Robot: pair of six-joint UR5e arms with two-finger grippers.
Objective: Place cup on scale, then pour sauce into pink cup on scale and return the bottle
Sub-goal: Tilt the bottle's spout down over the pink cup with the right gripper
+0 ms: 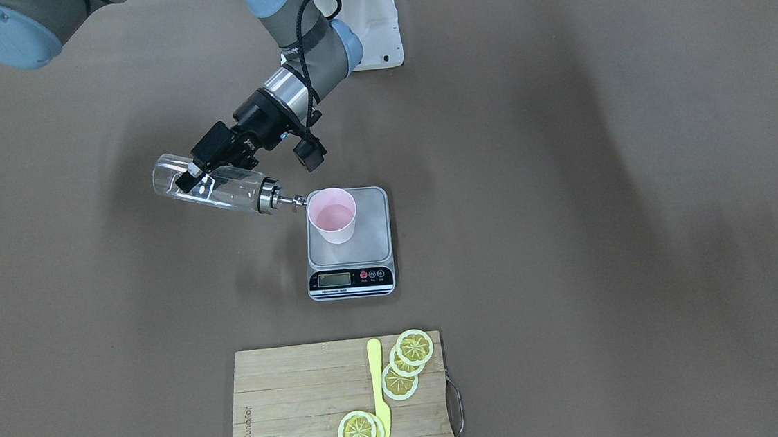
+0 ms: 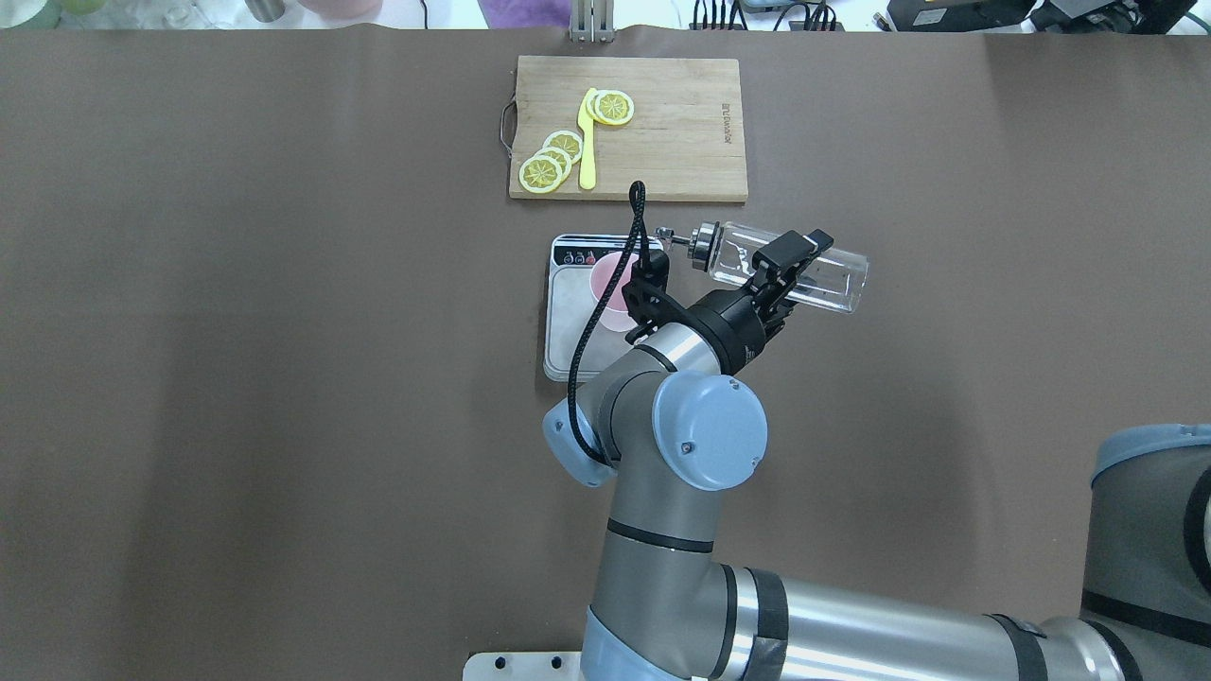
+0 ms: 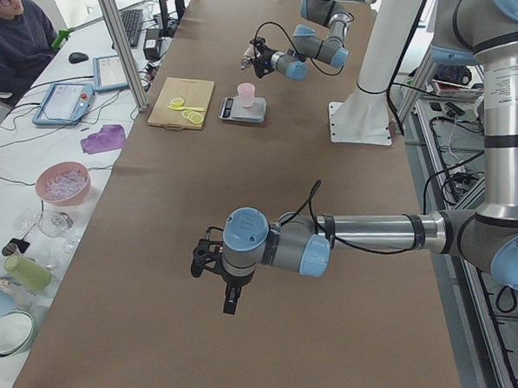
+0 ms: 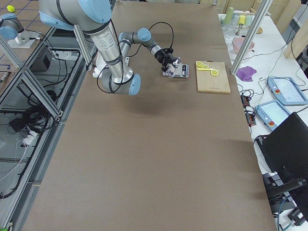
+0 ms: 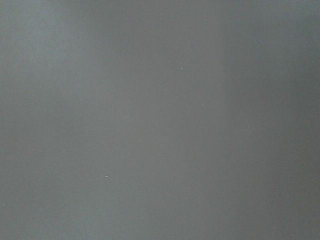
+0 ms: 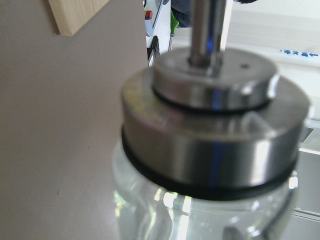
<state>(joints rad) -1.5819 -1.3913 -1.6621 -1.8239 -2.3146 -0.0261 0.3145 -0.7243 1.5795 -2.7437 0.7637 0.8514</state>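
Note:
My right gripper (image 1: 194, 175) is shut on the clear glass bottle (image 1: 220, 188) and holds it tipped nearly level above the table. The bottle's metal spout (image 1: 288, 200) points at the rim of the pale pink cup (image 1: 332, 216). The cup stands upright on the steel plate of the scale (image 1: 370, 244). From overhead, the gripper (image 2: 785, 265) clamps the bottle (image 2: 833, 279) at mid-body, right of the scale (image 2: 568, 322). The right wrist view is filled by the bottle's metal cap (image 6: 215, 140). My left gripper (image 3: 208, 263) hovers far from the scale; I cannot tell its state.
A bamboo cutting board (image 1: 293, 407) lies beyond the scale, with lemon slices (image 1: 413, 347) and a yellow knife (image 1: 378, 393) on it. The left wrist view shows only brown table. An operator (image 3: 15, 33) sits at the table's far side with clutter.

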